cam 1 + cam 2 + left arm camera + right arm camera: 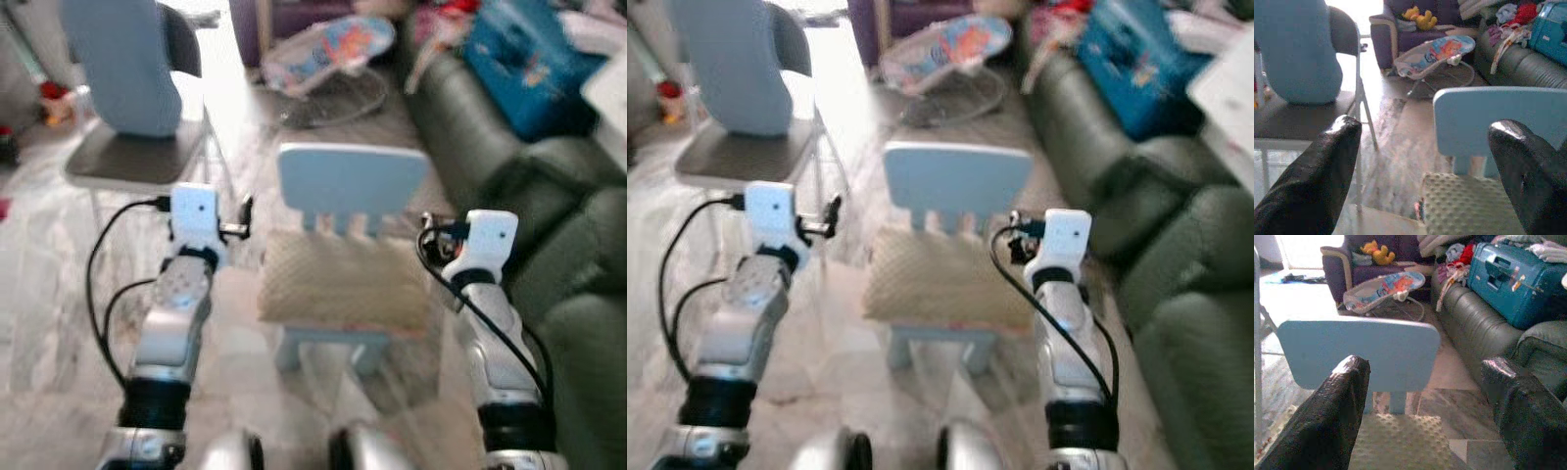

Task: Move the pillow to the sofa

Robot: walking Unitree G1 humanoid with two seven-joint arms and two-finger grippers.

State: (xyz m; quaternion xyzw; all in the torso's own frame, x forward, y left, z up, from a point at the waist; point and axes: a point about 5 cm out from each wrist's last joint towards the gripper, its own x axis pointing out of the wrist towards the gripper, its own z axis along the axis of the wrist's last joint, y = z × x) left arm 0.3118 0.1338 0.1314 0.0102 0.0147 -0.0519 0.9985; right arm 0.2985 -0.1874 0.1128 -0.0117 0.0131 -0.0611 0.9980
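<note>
A beige, bumpy pillow (338, 281) lies on the seat of a small light-blue child's chair (353, 181) right in front of me. The dark green sofa (534, 191) runs along the right side. My left gripper (241, 221) hovers just left of the pillow and is open; in the left wrist view its fingers (1327, 161) stand wide apart with the pillow corner (1464, 205) low between them. My right gripper (433, 235) is held just right of the pillow, also open, its fingers (1332, 406) framing the chair back (1359, 350) with nothing gripped.
A grey folding chair (132, 157) with a blue cushion stands at the left. A baby bouncer (328, 54) sits on the marble floor behind the small chair. A blue suitcase (529, 59) and clothes crowd the sofa's far end. A purple armchair (1410, 29) stands at the back.
</note>
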